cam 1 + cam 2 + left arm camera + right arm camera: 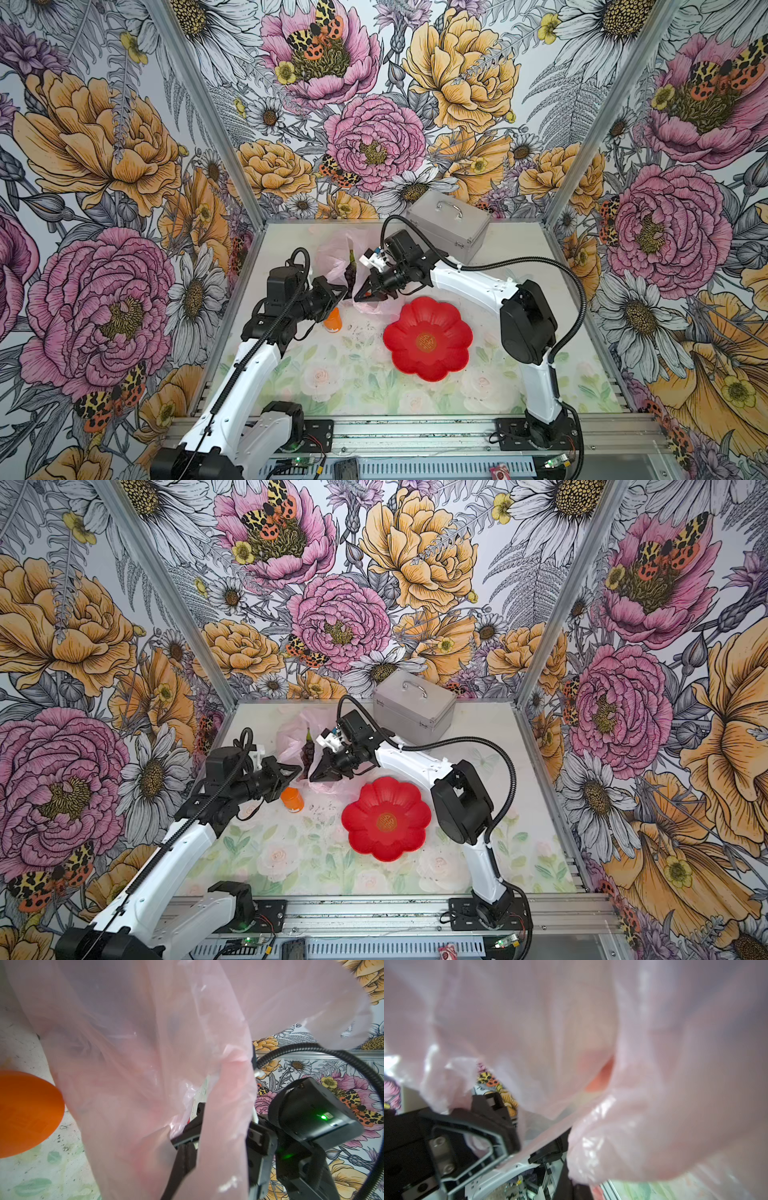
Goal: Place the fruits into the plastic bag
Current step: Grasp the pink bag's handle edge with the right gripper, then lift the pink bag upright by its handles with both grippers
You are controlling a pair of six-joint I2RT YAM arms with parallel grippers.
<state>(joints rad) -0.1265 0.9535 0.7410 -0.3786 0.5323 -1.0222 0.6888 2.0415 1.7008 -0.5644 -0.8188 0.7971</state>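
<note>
The pink translucent plastic bag (338,253) (293,735) lies at the back middle of the table, and its film fills both wrist views (145,1053) (664,1084). Through its mouth a dark purple bunch of grapes (351,272) (308,752) with a green stem shows in both top views. A bit of orange-red fruit shows too, by the right gripper. My left gripper (343,291) (298,769) (187,1151) is shut on the bag's near rim. Close to its right, my right gripper (360,297) (313,777) (575,1186) is shut on the same rim.
An orange capped bottle (332,321) (292,799) (27,1113) stands just in front of the left gripper. A red flower-shaped plate (428,365) (386,848) lies right of centre. A silver metal case (446,226) (413,706) stands at the back, behind the right arm.
</note>
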